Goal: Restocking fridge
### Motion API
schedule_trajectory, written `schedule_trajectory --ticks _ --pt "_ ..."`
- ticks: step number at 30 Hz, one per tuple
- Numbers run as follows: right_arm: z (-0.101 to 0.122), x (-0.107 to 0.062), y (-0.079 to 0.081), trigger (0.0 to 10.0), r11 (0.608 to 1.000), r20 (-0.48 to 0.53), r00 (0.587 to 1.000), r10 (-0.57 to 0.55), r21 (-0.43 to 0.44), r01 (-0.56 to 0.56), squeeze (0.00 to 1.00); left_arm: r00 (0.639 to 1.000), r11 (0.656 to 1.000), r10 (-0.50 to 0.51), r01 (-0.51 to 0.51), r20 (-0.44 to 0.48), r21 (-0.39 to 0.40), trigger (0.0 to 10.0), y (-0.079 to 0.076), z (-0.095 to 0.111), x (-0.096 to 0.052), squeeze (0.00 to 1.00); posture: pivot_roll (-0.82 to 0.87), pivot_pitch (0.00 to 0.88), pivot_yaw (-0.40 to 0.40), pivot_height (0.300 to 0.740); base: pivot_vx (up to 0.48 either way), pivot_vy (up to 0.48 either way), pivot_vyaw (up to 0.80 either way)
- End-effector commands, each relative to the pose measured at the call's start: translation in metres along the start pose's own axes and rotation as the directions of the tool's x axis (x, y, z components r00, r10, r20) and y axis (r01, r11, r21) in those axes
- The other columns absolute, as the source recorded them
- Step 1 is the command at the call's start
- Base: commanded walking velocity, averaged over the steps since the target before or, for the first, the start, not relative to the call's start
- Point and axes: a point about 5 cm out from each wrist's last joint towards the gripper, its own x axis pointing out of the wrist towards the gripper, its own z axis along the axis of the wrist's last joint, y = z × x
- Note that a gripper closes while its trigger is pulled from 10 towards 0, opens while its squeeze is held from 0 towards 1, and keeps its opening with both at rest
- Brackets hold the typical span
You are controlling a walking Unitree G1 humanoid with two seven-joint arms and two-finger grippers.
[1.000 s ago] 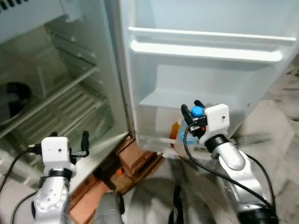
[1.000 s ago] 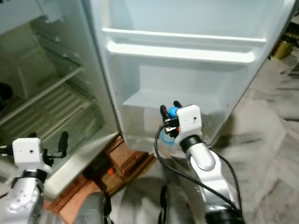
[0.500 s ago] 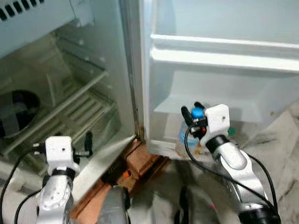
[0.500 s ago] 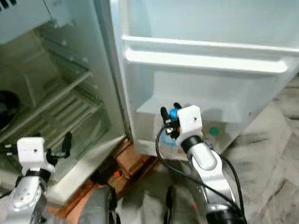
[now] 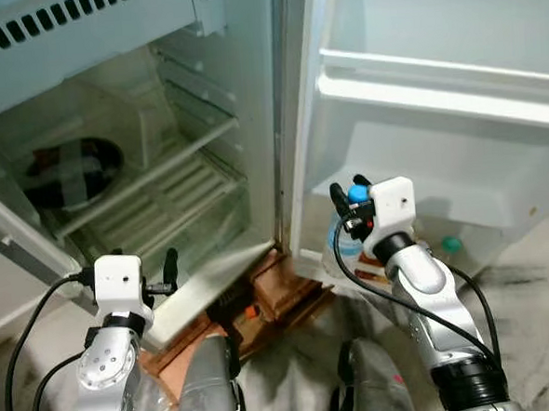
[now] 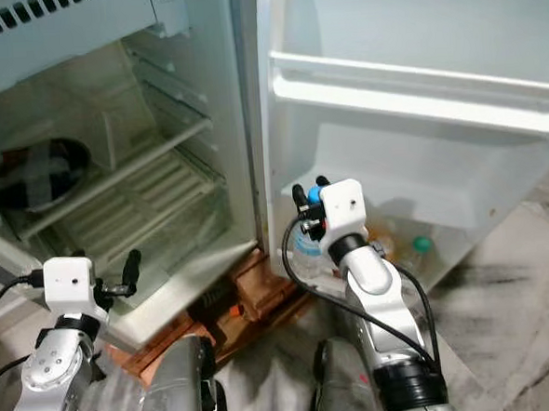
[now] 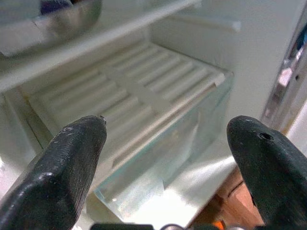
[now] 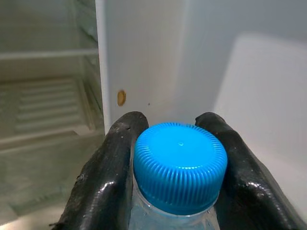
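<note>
1. We are facing an open fridge (image 5: 106,48), its door (image 5: 450,27) swung wide on our right, with ribbed shelves inside and a dark round thing (image 5: 72,171) lying on the upper one.
2. Reddish bricks (image 5: 285,293) are propping the fridge base, between the cabinet and our legs.
3. In the door's bottom shelf (image 6: 463,245), small bottles are standing, one with a green cap (image 6: 423,243).
4. Our right gripper (image 5: 346,194) is clamping its fingers (image 8: 117,163) on the neck of a clear water bottle (image 5: 347,243) with a blue cap (image 8: 180,165), held upright just before the door's lower shelf, near the hinge edge.
5. Our left gripper (image 5: 144,274) is hovering spread wide and empty before the clear crisper drawer (image 7: 158,158).
6. The right wrist view is showing a small brown spot (image 8: 121,97) on the door edge behind the cap.
</note>
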Motion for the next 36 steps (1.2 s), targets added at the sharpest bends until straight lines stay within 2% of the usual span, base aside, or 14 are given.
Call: schedule_trajectory --ticks 1,3,14,19,28,31,36 --pt "0.006 0.005 -0.002 10.0 0.999 0.029 1.0 -0.012 -0.031 0.013 0.0 1.0 1.0 0.0 0.0 0.009 0.011 10.0 0.002 0.004 -0.001 0.0 0.08 0.133 0.006 0.634 0.0 0.0 0.0" --pt "0.005 0.008 -0.002 10.0 0.999 0.021 1.0 -0.018 -0.05 0.019 0.0 1.0 1.0 -0.001 0.001 0.005 0.013 10.0 0.003 0.004 -0.003 0.0 0.09 0.141 0.008 0.634 0.0 0.0 0.0" --pt "-0.004 0.019 -0.004 10.0 0.995 0.012 0.999 -0.044 -0.085 0.045 0.0 1.0 1.0 -0.008 0.009 -0.018 0.026 10.0 0.004 0.003 -0.014 0.0 0.12 0.178 0.012 0.565 0.0 0.0 0.0" --pt "-0.004 0.026 -0.006 10.0 0.992 0.027 0.999 -0.043 -0.121 0.046 0.0 1.0 1.0 -0.007 0.007 -0.024 0.029 10.0 0.004 0.003 -0.019 0.0 0.13 0.191 0.014 0.565 0.0 0.0 0.0" --pt "0.01 0.043 -0.009 10.0 0.983 0.099 0.994 -0.04 -0.173 0.056 0.0 1.0 0.999 0.005 -0.004 -0.029 0.038 10.0 0.008 0.005 -0.024 0.0 0.15 0.226 0.022 0.565 0.0 0.0 0.0" --pt "0.018 0.053 -0.004 10.0 0.987 0.145 0.989 -0.015 -0.158 0.039 0.0 1.0 0.999 0.01 -0.009 -0.027 0.043 10.0 0.01 0.008 -0.027 0.0 0.16 0.242 0.029 0.565 0.0 0.0 0.0" --pt "0.042 0.066 0.007 10.0 0.981 0.262 0.965 0.029 -0.194 0.024 0.0 0.999 0.999 0.001 0.001 -0.051 0.054 10.0 0.011 0.006 -0.037 0.0 0.18 0.272 0.047 0.565 0.0 0.0 0.0"
